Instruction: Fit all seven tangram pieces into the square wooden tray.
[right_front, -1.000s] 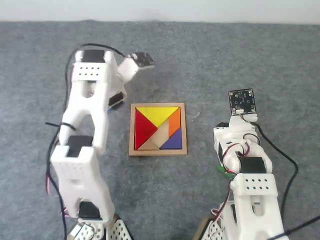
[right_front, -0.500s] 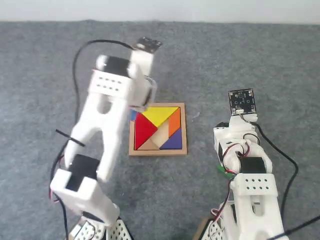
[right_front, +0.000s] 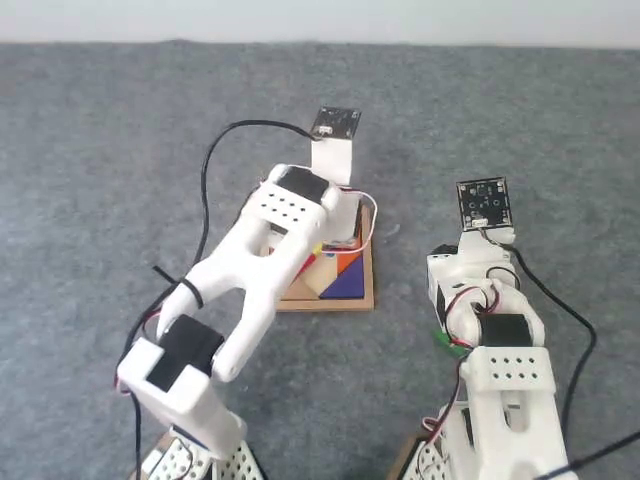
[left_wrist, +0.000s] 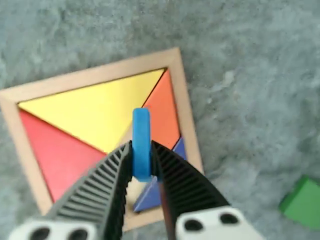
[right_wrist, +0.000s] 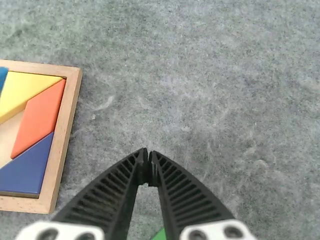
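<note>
Where its ribbed black fingers meet, the left pincer is clamped on a blue piece. The piece stands on edge, its lower end is lost between the fingers, and its outline cannot be told. Whether it touches the wood beneath cannot be told either.

Item, tray: square, wooden, directly under that pincer.
- Seated pieces: yellow triangle, red triangle, orange parallelogram, indigo triangle.
- The fingers cover parts of the red and indigo triangles.
- A bare floor patch shows beside the orange and indigo pieces, and the frame edge cuts it off.

Item, left arm: in the high view it lies across the tray from 7 o'clock. It hides most of the tray, leaving the 3 o'clock rim and the 5 o'clock corner exposed with orange and indigo showing.

Item, green piece: loose on the grey carpet, outside the tray, at about 4 o'clock of it in the high view. It is mostly tucked under the right arm, its shape is unreadable, and it is clipped by the frame edge in both wrist views.

Item, right pincer: fingertips pressed together with nothing between them. It is over bare carpet, apart from the tray's rim.
</note>
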